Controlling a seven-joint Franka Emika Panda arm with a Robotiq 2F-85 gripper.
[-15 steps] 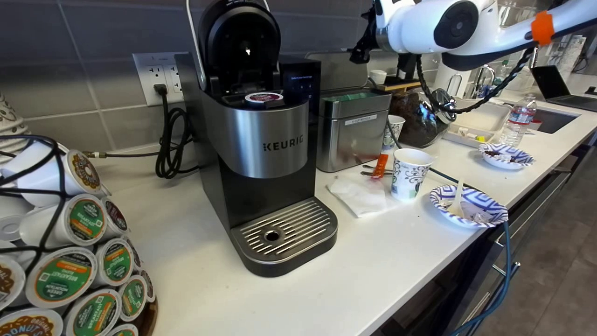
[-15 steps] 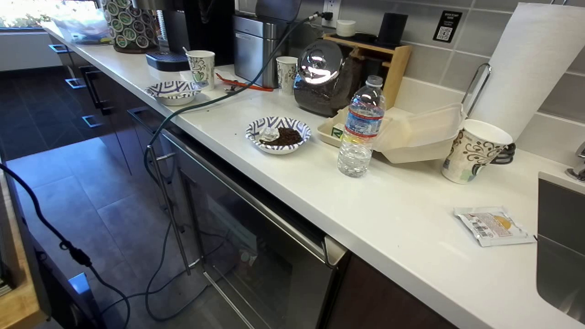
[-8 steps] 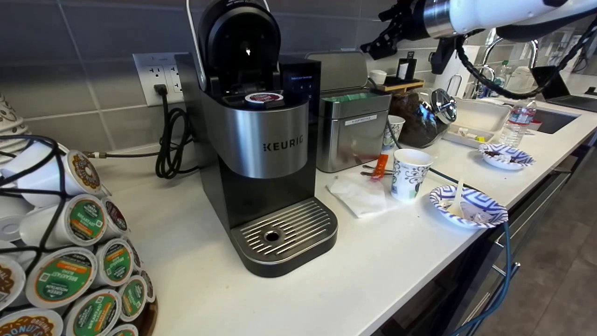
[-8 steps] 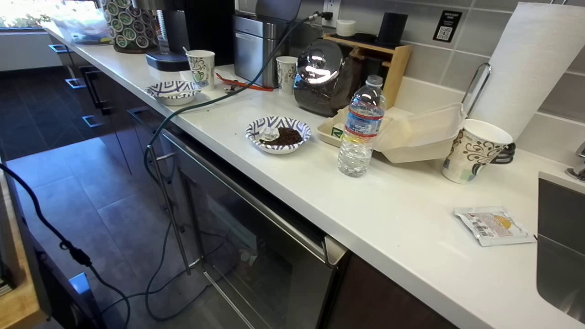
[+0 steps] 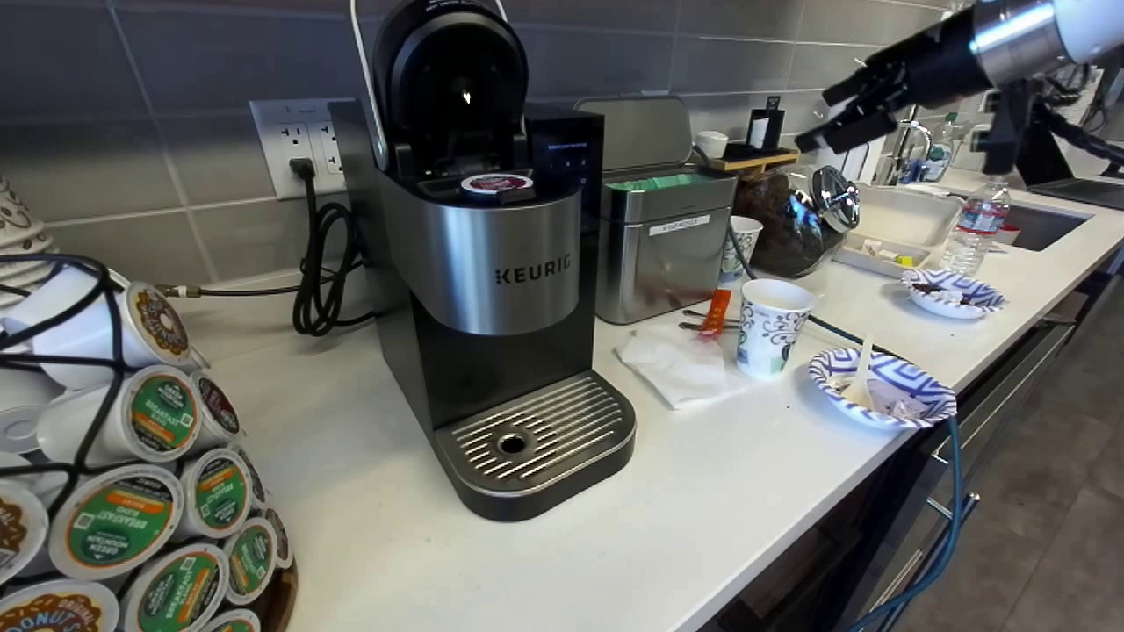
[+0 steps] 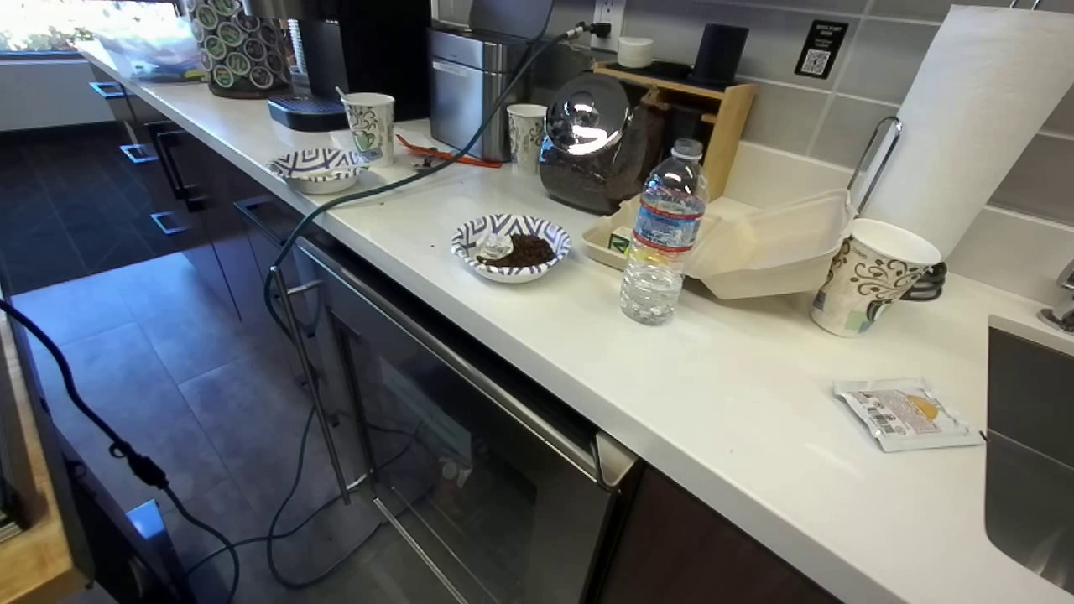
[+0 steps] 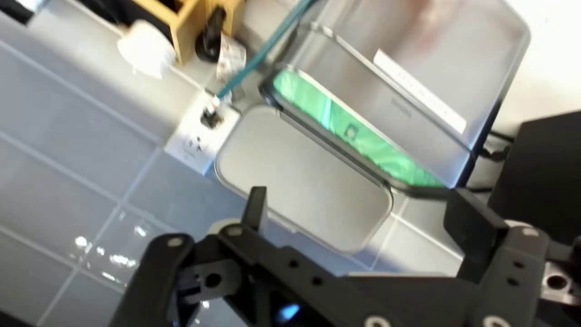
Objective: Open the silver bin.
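Observation:
The silver bin (image 5: 667, 272) stands on the counter beside the coffee machine, with a label on its front. It also shows in an exterior view (image 6: 463, 101) and in the wrist view (image 7: 435, 54). Its lid (image 5: 645, 132) is raised at the back, against the wall side; the wrist view shows the lid (image 7: 304, 177) tipped fully back. A green liner (image 7: 358, 131) shows in the open top. My gripper (image 5: 821, 118) is in the air, to the right of the bin and apart from it. In the wrist view the gripper (image 7: 361, 206) has its fingers wide apart with nothing between them.
The black-and-silver Keurig machine (image 5: 492, 263) stands close on the bin's left. A paper cup (image 5: 773, 329), a napkin (image 5: 676, 364) and a patterned bowl (image 5: 882, 386) are in front. A glass jar (image 5: 781, 233) and a cable (image 6: 491, 109) are beside the bin.
My arm has swung to the right in an exterior view, and the gripper has moved away from the bin and turned. The bin and its raised lid have not moved.

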